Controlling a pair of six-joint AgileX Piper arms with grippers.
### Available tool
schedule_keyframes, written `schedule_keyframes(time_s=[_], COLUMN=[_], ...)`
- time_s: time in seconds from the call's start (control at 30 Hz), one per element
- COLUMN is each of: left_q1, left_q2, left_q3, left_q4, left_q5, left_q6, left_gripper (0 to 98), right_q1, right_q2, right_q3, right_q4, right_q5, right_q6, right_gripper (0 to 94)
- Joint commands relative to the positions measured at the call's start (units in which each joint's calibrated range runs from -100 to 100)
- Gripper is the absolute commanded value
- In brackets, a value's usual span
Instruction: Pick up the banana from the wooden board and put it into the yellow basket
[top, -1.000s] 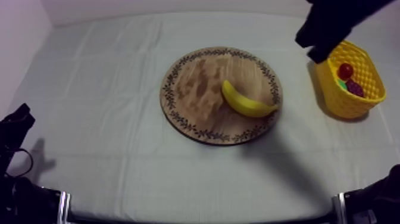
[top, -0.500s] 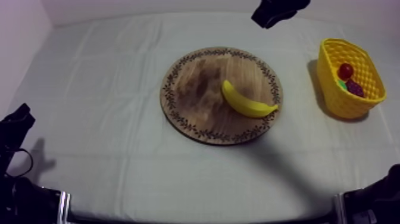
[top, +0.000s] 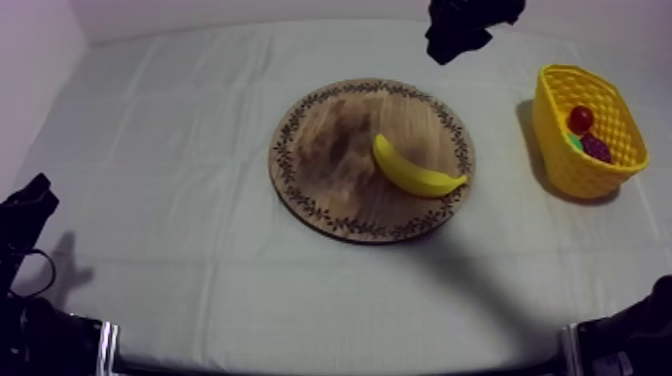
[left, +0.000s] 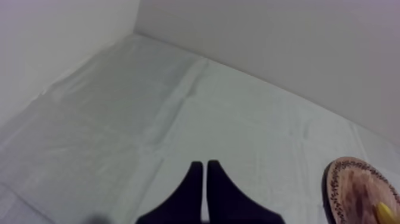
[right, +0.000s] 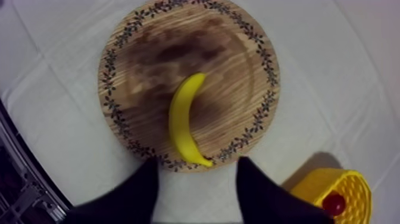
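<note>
Right gripper, jaws spread, has swung from yellow basket to behind wooden board; banana ungrasped; left gripper clenched.

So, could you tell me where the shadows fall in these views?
Top view: the yellow basket throws a shadow on the cloth toward the wooden board, and a broad soft one lies past the board's near edge. Right wrist view: a dim patch darkens the board beside the banana. Left wrist view: a dark shadow at the bottom edge, no glare.

We see a grained wooden board, a smooth banana, a latticed plastic basket and creased matt cloth.
</note>
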Motion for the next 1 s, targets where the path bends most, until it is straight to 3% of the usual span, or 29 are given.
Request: schedule_keyframes(time_s=[0.0,0.23,0.97], left_q1=[0.0,0.0,0.0], left_q2=[0.0,0.0,0.0], left_q3=[0.0,0.0,0.0], left_q4=[0.03,0.03,0.03], left_q5=[0.0,0.0,0.0], left_q6=[0.0,0.0,0.0], left_gripper=[0.1,0.1,0.1], right_q1=[0.1,0.0,-1.0], right_q2=[-0.1,0.1,8.4], right_q3=[0.3,2.1,25.1], right_q4=[0.0,0.5,0.4], right_q5=[-0.1,-0.4,-18.1], right_q6=[-0.8,-2.4,-3.7], right_gripper=[60.4,76.4,80.9])
